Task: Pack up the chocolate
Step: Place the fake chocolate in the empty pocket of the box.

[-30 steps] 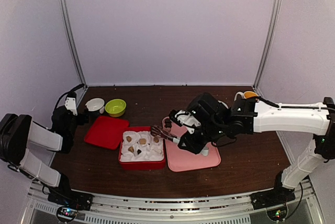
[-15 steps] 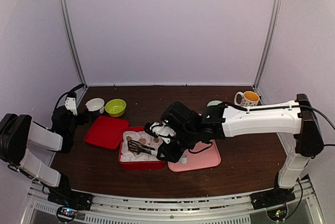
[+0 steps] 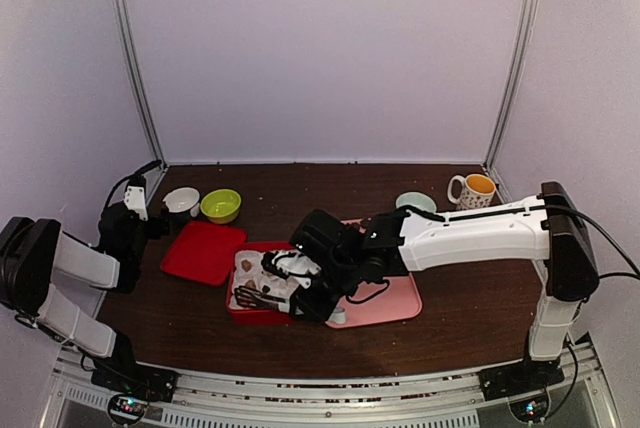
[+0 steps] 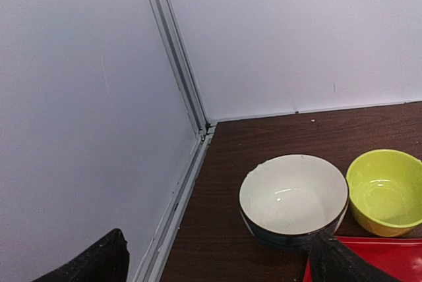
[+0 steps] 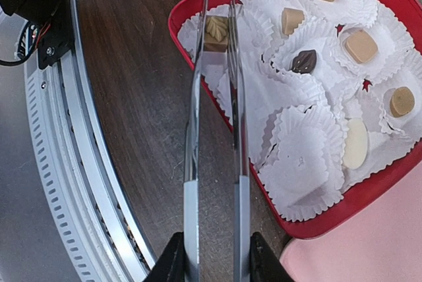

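Dark wooden table (image 3: 450, 343) within white enclosure walls. The right arm reaches toward 9 o'clock across the pink tray (image 3: 395, 300) to the red box (image 3: 245, 314), which lies at about 7 o'clock of the table centre. The overhead view alone shows this layout; there the arm hides most of the box. The right wrist view alone shows the contents: white paper cups (image 5: 300, 163), six holding chocolate pieces (image 5: 361, 46) in tan, dark and cream, and several cups empty. The right gripper (image 5: 215, 259) is clamped on metal tongs (image 5: 214, 130), whose tips at 12 o'clock pinch a tan leaf-stamped chocolate (image 5: 215, 31) over the box's corner, not yet released. Packing is judged partly done. The left gripper (image 4: 221, 265), jaws wide apart and empty, faces a white bowl (image 4: 293, 196) and a green bowl (image 4: 386, 190). The chocolate supply cannot be located.
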### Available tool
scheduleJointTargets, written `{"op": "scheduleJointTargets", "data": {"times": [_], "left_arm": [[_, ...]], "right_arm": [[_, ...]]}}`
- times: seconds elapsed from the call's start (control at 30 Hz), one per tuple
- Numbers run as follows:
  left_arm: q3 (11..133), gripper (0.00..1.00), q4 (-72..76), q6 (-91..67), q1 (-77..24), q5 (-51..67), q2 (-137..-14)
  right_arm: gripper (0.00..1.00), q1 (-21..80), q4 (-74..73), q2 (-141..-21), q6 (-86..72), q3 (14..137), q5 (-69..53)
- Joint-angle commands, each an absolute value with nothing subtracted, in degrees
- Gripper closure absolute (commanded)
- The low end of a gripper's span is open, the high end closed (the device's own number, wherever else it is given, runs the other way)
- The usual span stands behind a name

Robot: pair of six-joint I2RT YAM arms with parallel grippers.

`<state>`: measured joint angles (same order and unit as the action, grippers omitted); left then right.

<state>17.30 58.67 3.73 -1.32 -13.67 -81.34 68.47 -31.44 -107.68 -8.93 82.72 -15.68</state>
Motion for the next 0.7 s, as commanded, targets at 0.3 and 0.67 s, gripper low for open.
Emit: {"op": "scheduleJointTargets", "data": {"times": [0.3,0.67], "left_arm": [[17.2,0.02,61.8,3.3,-1.0,-13.1,-81.8],[17.3,0.02,61.7,3.3,-1.0,-13.1,-81.8]], "right_arm": [[0.76,69.0,-31.3,-110.2,-7.9,86.7,-16.2],[0.71,69.3,-31.7,-110.0,-7.8,87.0,-15.7]]}}
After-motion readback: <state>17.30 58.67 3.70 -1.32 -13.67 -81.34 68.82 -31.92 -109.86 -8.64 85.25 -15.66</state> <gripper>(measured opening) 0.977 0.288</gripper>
